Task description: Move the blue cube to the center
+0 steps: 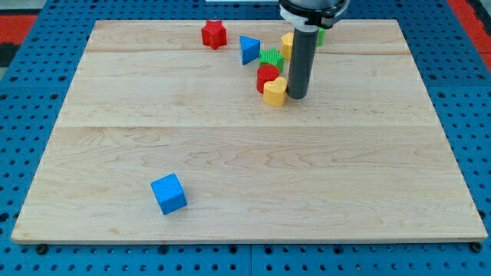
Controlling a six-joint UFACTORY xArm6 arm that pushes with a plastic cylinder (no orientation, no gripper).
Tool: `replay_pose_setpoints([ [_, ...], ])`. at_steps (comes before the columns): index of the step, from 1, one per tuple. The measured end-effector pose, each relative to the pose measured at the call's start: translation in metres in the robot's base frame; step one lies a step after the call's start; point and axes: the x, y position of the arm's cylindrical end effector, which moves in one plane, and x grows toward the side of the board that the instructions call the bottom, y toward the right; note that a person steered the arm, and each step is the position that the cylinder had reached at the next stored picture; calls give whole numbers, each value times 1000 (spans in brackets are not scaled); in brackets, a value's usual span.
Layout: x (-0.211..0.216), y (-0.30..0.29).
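The blue cube (169, 193) lies on the wooden board (245, 153) near the view's bottom left. My tip (297, 96) rests on the board near the view's top, right of middle, far from the blue cube. It touches the right side of a yellow block (275, 91).
Near my tip are a red block (267, 76), a green block (271, 57) and a yellow block (287, 42) partly behind the rod. A blue triangular block (248, 49) and a red star-shaped block (214, 34) lie further left. Something green (320, 34) peeks behind the rod.
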Motion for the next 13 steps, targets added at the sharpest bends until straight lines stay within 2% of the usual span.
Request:
replay_pose_setpoints([
  [2,5,7],
  [3,74,42],
  [4,147,18],
  [5,143,-62],
  [6,121,-132],
  [7,130,-191],
  [8,187,-223],
  [9,231,-211],
  [11,174,-196],
  [12,170,-154],
  [13,178,-144],
])
